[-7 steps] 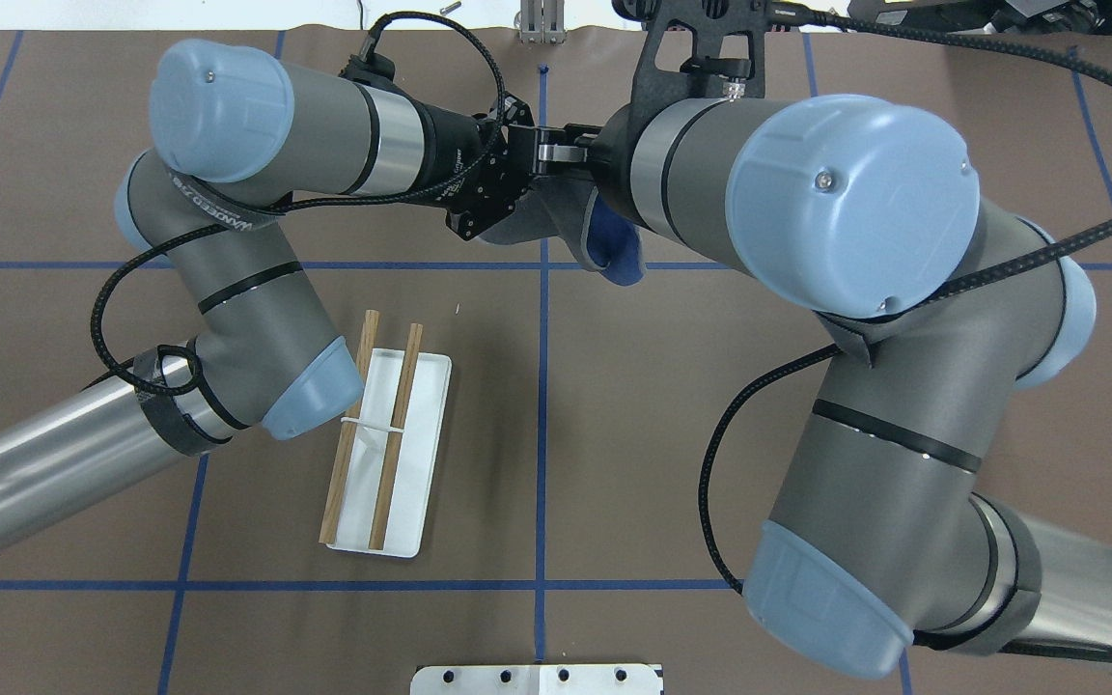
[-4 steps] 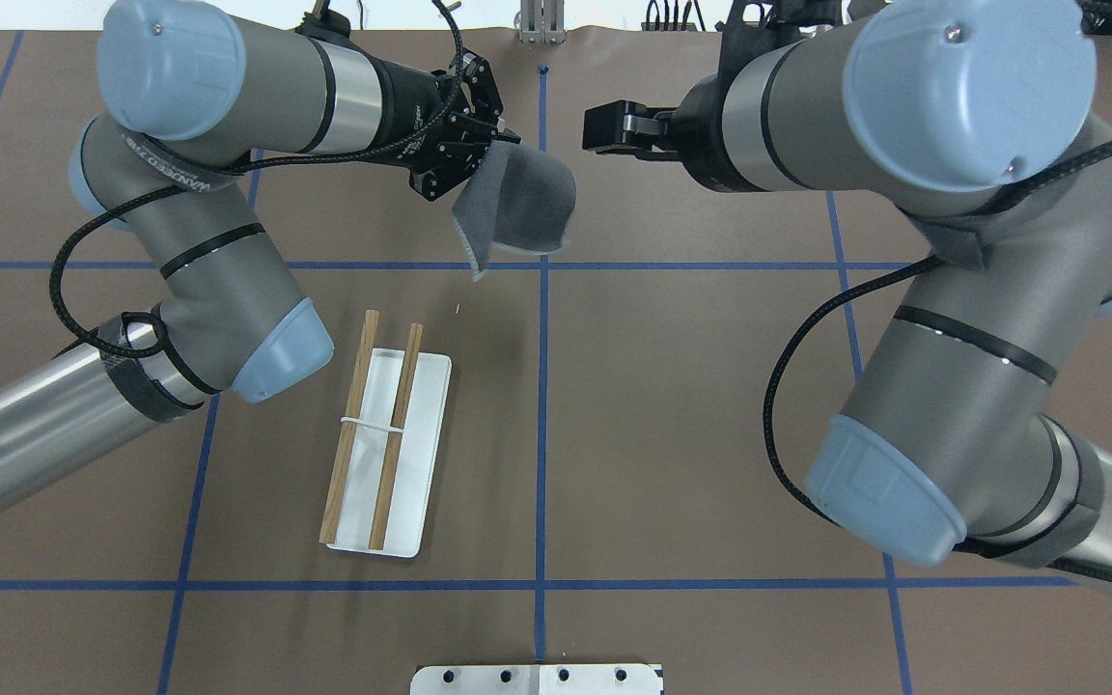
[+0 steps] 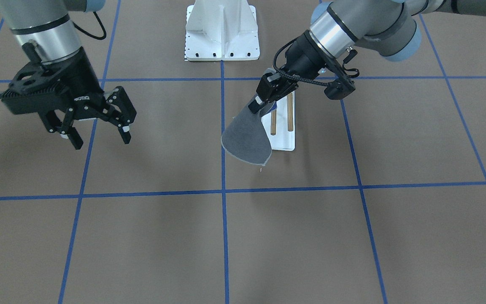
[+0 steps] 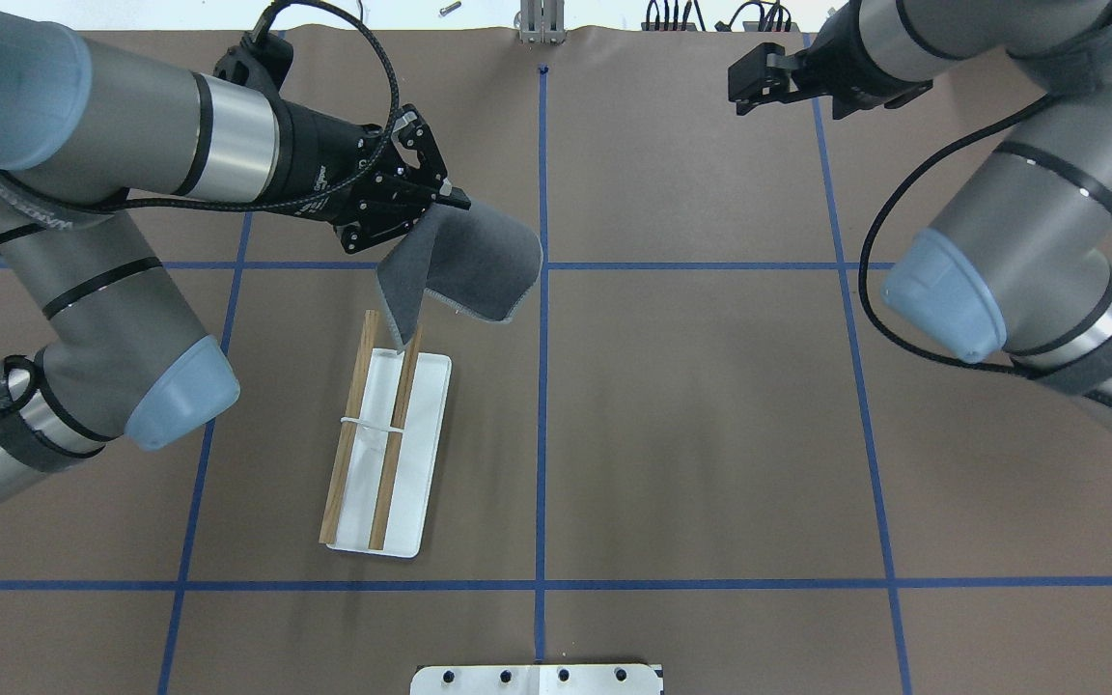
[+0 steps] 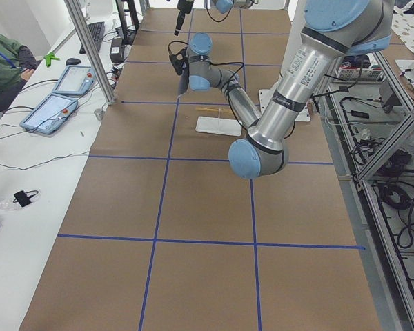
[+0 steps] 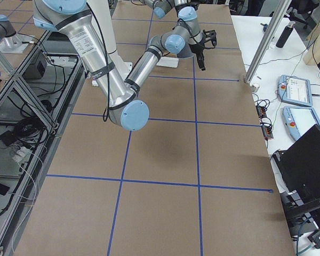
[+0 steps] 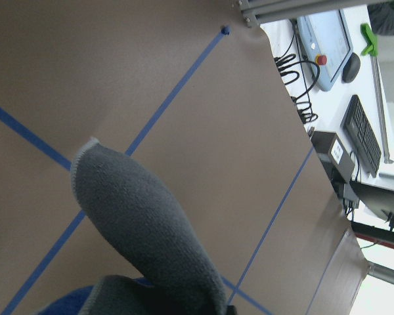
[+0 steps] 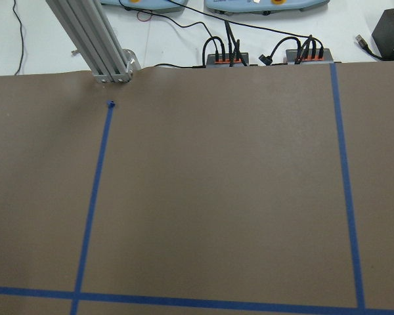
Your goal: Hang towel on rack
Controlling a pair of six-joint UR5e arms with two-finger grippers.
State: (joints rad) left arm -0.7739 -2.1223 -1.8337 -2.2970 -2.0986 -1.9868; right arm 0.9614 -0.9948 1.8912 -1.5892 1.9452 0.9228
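Observation:
The towel [image 4: 479, 256] is a dark grey cloth with a pale edge. It hangs from my left gripper [image 4: 448, 203], which is shut on its upper edge. Its lower corner hangs over the far end of the rack [image 4: 384, 439], two brown dowels on a white base plate [image 4: 424, 454]. In the front view the towel [image 3: 245, 141] hangs from the left gripper [image 3: 260, 102] in front of the rack [image 3: 289, 120]. The left wrist view shows the grey towel [image 7: 138, 223] with a bit of blue reverse. My right gripper [image 3: 101, 140] is open, empty and apart, at the far right of the overhead view [image 4: 737, 89].
A large white bolted pedestal [image 3: 222, 33] stands at the robot's side of the table, also in the overhead view [image 4: 537, 679]. Blue tape lines cross the brown table cover. Operator tablets and cables lie beyond the far table edge.
My right gripper has let go of the towel, opened and drawn away to the right. My left gripper has carried the towel left and nearer, to the rack's far end.

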